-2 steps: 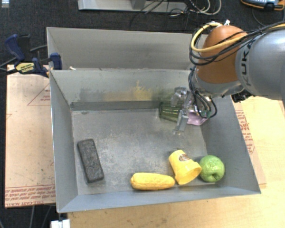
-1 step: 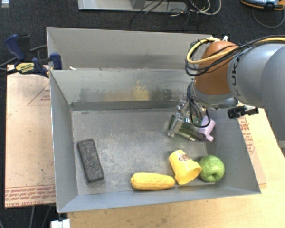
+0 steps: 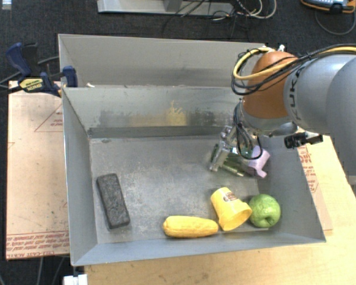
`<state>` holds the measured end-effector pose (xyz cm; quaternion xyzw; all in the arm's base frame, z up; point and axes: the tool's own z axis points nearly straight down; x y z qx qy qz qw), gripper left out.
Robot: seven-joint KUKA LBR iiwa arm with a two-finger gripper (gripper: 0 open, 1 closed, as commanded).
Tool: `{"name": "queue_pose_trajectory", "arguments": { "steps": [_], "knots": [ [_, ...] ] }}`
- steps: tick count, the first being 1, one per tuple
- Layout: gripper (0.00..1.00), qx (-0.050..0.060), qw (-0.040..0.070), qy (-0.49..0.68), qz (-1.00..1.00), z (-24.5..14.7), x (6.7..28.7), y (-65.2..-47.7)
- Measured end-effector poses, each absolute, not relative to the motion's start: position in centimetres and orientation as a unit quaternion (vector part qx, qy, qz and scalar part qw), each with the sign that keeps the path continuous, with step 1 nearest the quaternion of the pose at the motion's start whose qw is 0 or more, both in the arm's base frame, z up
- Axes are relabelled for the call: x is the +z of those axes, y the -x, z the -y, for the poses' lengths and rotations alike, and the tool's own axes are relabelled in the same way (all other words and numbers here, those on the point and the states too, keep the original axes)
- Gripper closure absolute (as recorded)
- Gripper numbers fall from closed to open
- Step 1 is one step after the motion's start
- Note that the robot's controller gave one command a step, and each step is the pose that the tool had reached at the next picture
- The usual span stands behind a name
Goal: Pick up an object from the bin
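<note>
Dark carpet (image 3: pixel 29 10) lies around the grey metal bin (image 3: pixel 77 153), whose floor is scuffed. Right of centre lies a dark green stick with a pink end (image 3: pixel 258 162). Its long axis runs roughly left to right, pink end rightward. The gripper (image 3: pixel 228 156) is directly over it; I cannot tell whether it is spread or closed. Along the front wall are a yellow cup (image 3: pixel 230 208), a green apple (image 3: pixel 264 211) and a corn cob (image 3: pixel 190 226), with a grey block (image 3: pixel 113 200) far left.

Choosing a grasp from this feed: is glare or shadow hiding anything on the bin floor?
Camera view: even light, no hard glare on the grey metal bin; a pale yellowish sheen on its back wall. The arm shades the small pink-and-dark-green thing by the gripper; dark grey rectangular block, yellow corn cob, yellow cup and round green apple are plainly lit.
</note>
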<state>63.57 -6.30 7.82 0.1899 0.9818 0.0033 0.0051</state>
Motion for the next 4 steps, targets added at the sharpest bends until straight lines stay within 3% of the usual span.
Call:
{"name": "queue_pose_trajectory", "arguments": {
  "steps": [3,4],
  "knots": [
    [1.0,0.003,0.005,-0.19,-0.982,6.3,7.8,-63.6],
    [1.0,0.01,0.012,-0.233,-0.972,8.0,7.8,-63.2]
  ]
}}
